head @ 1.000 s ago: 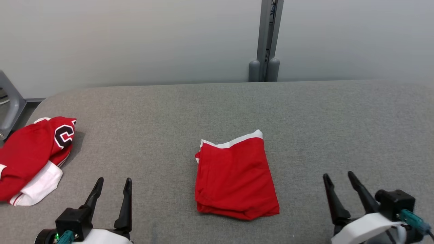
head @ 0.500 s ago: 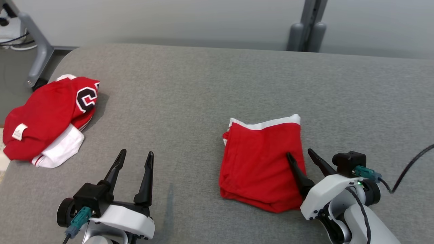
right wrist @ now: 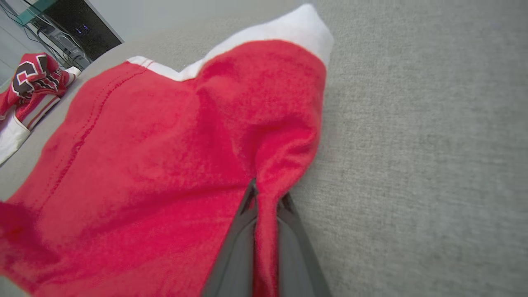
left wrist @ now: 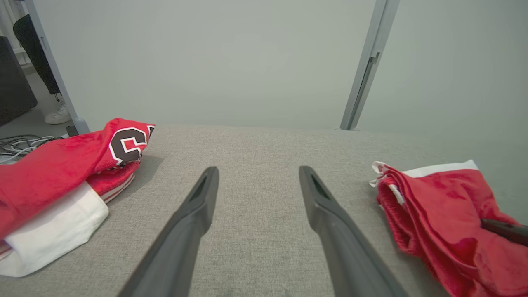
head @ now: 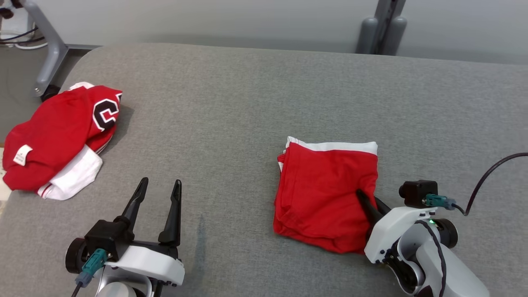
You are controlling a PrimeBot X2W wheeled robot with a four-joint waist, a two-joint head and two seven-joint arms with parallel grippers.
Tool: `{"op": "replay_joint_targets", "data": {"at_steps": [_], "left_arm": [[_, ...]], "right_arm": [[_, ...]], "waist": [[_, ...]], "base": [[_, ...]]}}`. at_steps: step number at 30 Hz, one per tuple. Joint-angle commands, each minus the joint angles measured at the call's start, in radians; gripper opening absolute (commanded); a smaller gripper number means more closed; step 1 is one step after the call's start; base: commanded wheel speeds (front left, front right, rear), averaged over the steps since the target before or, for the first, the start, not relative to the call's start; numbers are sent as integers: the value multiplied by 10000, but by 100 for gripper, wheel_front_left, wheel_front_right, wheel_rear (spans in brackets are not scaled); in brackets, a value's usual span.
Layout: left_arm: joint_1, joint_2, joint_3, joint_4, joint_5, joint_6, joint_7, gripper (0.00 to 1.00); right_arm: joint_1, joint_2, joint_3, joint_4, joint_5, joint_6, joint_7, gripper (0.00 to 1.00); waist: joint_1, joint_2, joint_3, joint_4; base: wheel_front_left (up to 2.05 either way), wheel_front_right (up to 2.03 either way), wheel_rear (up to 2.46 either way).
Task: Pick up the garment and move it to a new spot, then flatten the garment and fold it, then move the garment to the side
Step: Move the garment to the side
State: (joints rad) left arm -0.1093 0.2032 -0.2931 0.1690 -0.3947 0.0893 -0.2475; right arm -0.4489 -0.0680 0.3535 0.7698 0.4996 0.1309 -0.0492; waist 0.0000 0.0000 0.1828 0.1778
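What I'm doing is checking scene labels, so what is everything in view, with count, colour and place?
folded garment: one, red with a white band, right of centre on the surface
bundled garment: one, red and white with a black letter C, at the surface's left edge
padded surface: one, grey, under both garments
post: one, grey, behind the surface
cable: one, black, far right
left hand: one, dark fingers, open over bare surface
right hand: one, dark fingers, shut on the folded garment's right edge
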Motion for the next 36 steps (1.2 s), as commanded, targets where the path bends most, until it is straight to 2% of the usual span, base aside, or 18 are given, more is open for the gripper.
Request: {"op": "replay_joint_targets", "data": {"at_steps": [1,5,12,17,19,24,28,36], "left_arm": [[-147,68,51,-10,106,2,-72,100],[-51,133,-27,-149,176,-22,-89,100],[5,366,-159,-799,361,70,107,100],[-227,570,-335,-1352,520,-4,440,100],[-325,625,-378,-1461,527,-60,529,100],[-778,1018,-533,-2257,786,-225,1042,100],[-1221,1291,-689,-2846,992,-398,1443,100],[-2335,1501,-1069,-3633,1361,-831,1830,100]], "right_arm": [[-19,-208,156,56,120,-3,-188,0],[216,-594,537,62,-262,-3,-602,0],[464,-1253,772,-98,-628,-3,-756,0],[44,-2060,817,-150,-1068,-3,-809,0],[-94,-2194,799,-148,-1106,-3,-829,0],[-1438,-3165,792,121,-1449,-3,-1070,0],[-2535,-3802,688,539,-1506,-3,-1264,0],[-4426,-4965,-348,1945,-1713,-3,-1681,0]], "waist": [[0,0,-93,-239],[0,0,-289,-744],[0,0,-250,-2119],[0,0,203,-3069],[0,0,343,-3228],[0,0,1308,-4003],[0,0,2070,-4138],[0,0,3375,-3809]], "base": [[0,0,0],[0,0,0],[0,0,0],[0,0,0],[0,0,0],[0,0,0],[0,0,0],[0,0,0]]}}
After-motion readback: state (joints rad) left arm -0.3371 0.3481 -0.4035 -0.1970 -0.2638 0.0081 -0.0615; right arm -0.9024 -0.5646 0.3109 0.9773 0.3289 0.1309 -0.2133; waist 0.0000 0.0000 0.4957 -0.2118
